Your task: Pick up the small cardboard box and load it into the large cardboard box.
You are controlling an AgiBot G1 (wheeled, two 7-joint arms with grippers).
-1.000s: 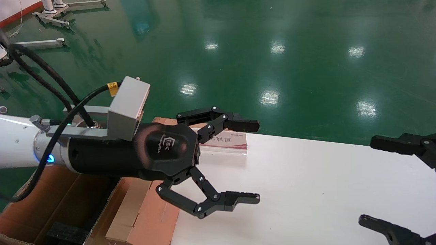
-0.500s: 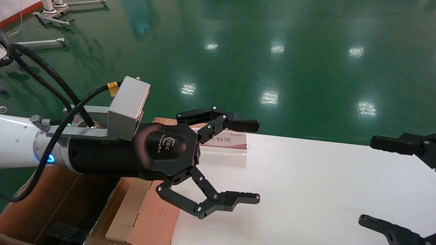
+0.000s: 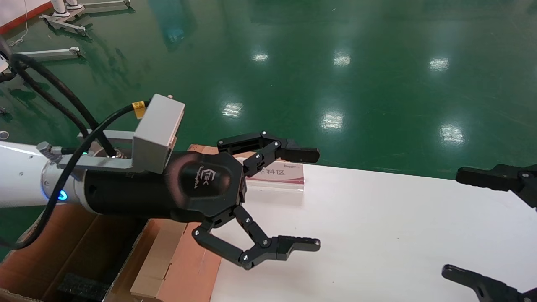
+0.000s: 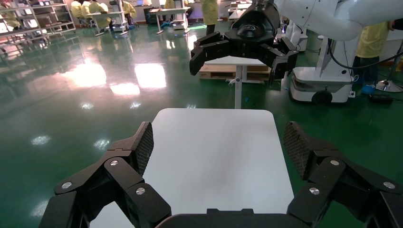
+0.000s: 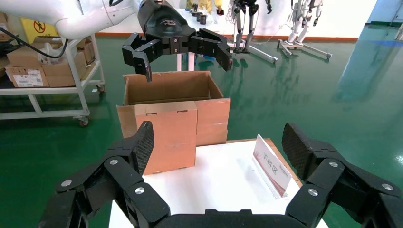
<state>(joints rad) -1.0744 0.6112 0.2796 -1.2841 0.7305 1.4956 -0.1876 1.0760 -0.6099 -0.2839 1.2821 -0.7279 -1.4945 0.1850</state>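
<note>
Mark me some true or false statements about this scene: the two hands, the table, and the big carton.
1. The left hand is open and holds nothing. True.
2. The right hand is shut on a box. False: it is open and empty.
3. A small sign stands on the white table. True.
4. The large cardboard box sits on top of the table. False: it stands beside the table's end, below the left hand, with its top open.
</note>
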